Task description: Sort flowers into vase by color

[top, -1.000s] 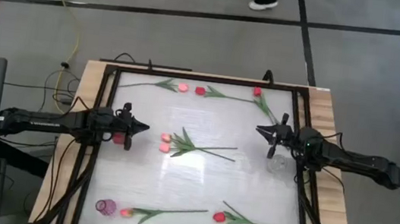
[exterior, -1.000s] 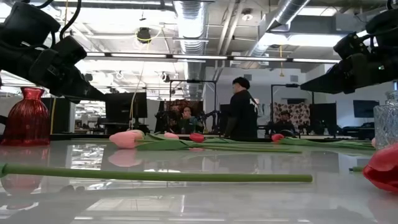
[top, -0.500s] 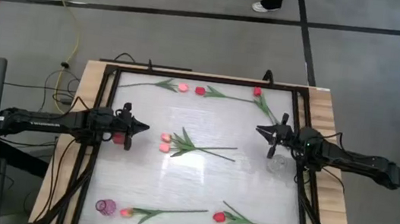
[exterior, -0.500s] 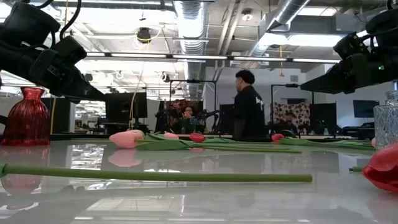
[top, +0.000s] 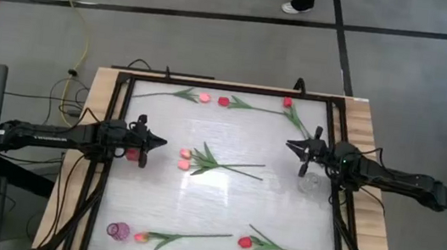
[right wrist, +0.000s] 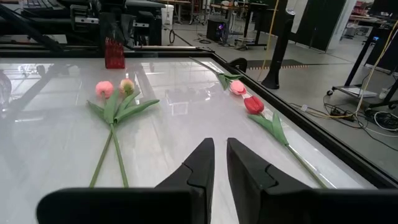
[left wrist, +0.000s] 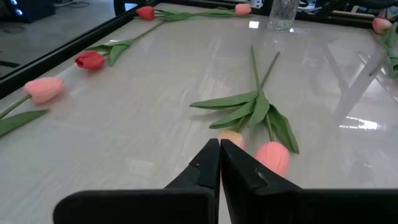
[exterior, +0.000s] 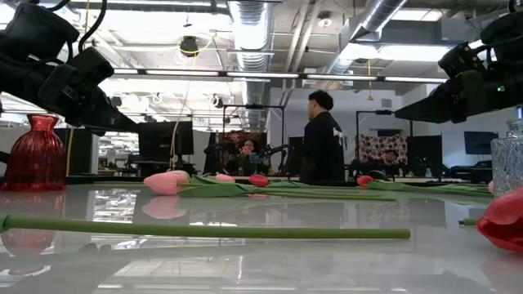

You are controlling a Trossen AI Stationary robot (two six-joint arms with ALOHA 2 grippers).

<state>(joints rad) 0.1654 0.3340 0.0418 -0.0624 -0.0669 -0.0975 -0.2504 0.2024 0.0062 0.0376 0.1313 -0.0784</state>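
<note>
pincers first: my left pincer (top: 159,143) hovers shut at the surface's (top: 223,198) left side, my right pincer (top: 291,144) opposite, fingers narrowly parted, holding nothing. between them lie two pink flowers (top: 202,160); other tulips line both long edges.

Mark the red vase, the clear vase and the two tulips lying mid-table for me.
red vase (exterior: 36,155), low view, on its ribbed belly.
clear vase (left wrist: 283,14), left wrist view, on its glass wall.
two tulips mid-table (top: 205,159), high view, on their crossed leaves.
</note>
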